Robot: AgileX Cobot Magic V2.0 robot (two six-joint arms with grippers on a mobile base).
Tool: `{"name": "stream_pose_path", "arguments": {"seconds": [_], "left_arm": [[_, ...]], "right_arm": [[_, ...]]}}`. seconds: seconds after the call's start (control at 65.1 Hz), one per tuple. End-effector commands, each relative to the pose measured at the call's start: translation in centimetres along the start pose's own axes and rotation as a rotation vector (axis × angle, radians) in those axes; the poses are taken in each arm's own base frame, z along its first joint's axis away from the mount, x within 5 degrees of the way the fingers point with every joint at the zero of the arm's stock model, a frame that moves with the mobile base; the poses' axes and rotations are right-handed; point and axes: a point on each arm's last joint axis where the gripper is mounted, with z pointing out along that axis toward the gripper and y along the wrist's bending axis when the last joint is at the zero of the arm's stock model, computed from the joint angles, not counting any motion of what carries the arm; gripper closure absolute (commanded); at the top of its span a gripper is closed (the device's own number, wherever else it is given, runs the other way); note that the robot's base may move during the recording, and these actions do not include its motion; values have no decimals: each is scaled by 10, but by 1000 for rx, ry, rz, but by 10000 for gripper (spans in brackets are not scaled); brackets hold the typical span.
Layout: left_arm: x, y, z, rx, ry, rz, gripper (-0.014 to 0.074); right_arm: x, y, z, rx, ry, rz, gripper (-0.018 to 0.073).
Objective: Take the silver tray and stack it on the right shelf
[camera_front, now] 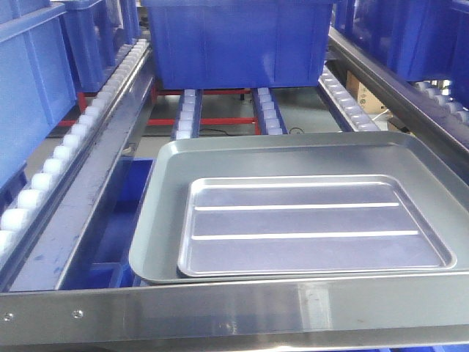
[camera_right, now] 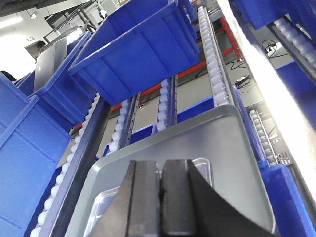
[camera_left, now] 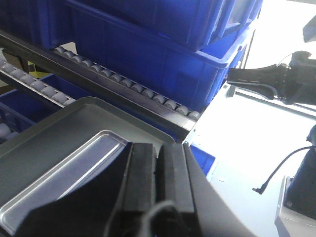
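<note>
The silver tray (camera_front: 308,227), shiny with two lengthwise ridges, lies flat inside a larger dull grey tray (camera_front: 165,198) on the right shelf, behind its broad steel front lip (camera_front: 220,312). Neither gripper shows in the front view. In the left wrist view my left gripper (camera_left: 160,148) is shut with nothing between its pads, just above the grey tray (camera_left: 74,118), with the silver tray's corner (camera_left: 64,173) to its left. In the right wrist view my right gripper (camera_right: 160,165) is shut and empty over the silver tray (camera_right: 103,207), which sits in the grey tray (camera_right: 222,143).
A blue bin (camera_front: 234,44) stands on the white roller rails (camera_front: 187,117) behind the trays. More blue bins (camera_front: 37,88) fill the neighbouring rack on the left. Steel side rails with rollers (camera_front: 352,106) flank the trays. A black arm part (camera_left: 276,79) shows at the right of the left wrist view.
</note>
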Motion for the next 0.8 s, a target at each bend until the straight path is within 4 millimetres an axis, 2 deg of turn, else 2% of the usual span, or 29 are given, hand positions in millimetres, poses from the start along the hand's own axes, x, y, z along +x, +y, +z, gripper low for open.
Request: {"name": "stream_pose_path", "arguments": {"seconds": [0.0,0.046,0.108,0.353,0.599,0.783], "left_arm": [[-17,1,-8,-4,-88,14,676],[-20,3,-15,-38,-107,33,676],[-21,8,-28,-96,-108,-55,676],[7,14,-60,-201,4,-221,677],[34,26,-85,-377,-124,-227,677],[62,30,-101,-542,-242,-116,676]], "right_arm": [[-15,10,-4,-69,-109,-12,510],[-15,10,-4,-69,-109,-12,510],[-15,10,-4,-69,-109,-12,510],[-15,10,-4,-69,-109,-12,510],[-15,10,-4,-69,-109,-12,510],[-15,10,-4,-69,-109,-12,510]]}}
